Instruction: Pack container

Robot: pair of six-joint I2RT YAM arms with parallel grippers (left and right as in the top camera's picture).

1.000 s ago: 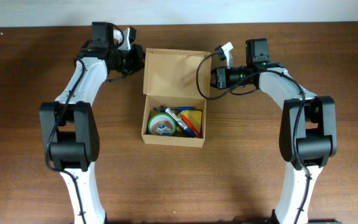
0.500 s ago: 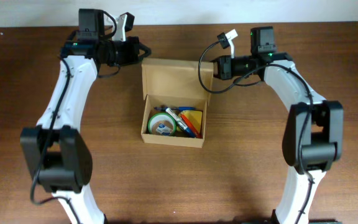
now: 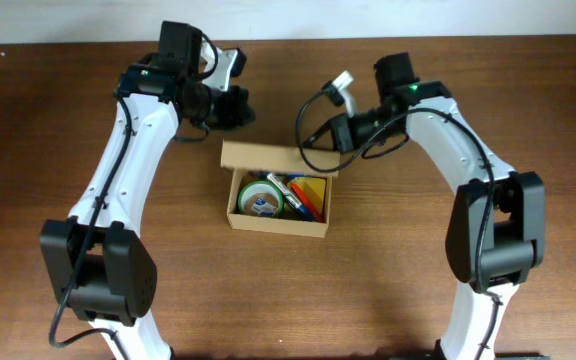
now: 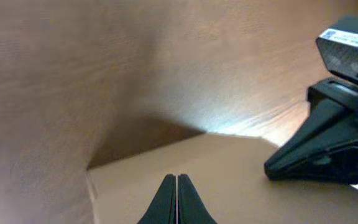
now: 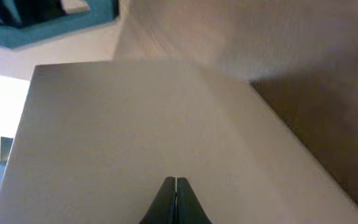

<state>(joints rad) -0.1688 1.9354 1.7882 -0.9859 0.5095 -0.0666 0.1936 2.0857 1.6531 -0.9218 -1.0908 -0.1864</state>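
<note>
You had a plain brown cardboard container (image 3: 276, 158) on a dark, wood-grained table (image 3: 398, 290). Inside it were a green tape roll (image 3: 258, 197), a yellow piece (image 3: 314, 186) and blue and orange pens (image 3: 303, 204). Your left arm (image 3: 128, 150) and right arm (image 3: 450, 140) were white with black joints.

left gripper (image 4: 176, 182) closed, right gripper (image 5: 175, 182) closed

Overhead: the raised flap (image 3: 276, 157) of the container (image 3: 278, 224) hides the far interior, and the packed items — a green tape roll (image 3: 260, 197) among them — are too small to name in full. Wrist views: blurred cardboard runs off the frame, and the left gripper (image 4: 176, 188) and right gripper (image 5: 176, 190) show only closed fingertips, the rest cut off below.
</note>
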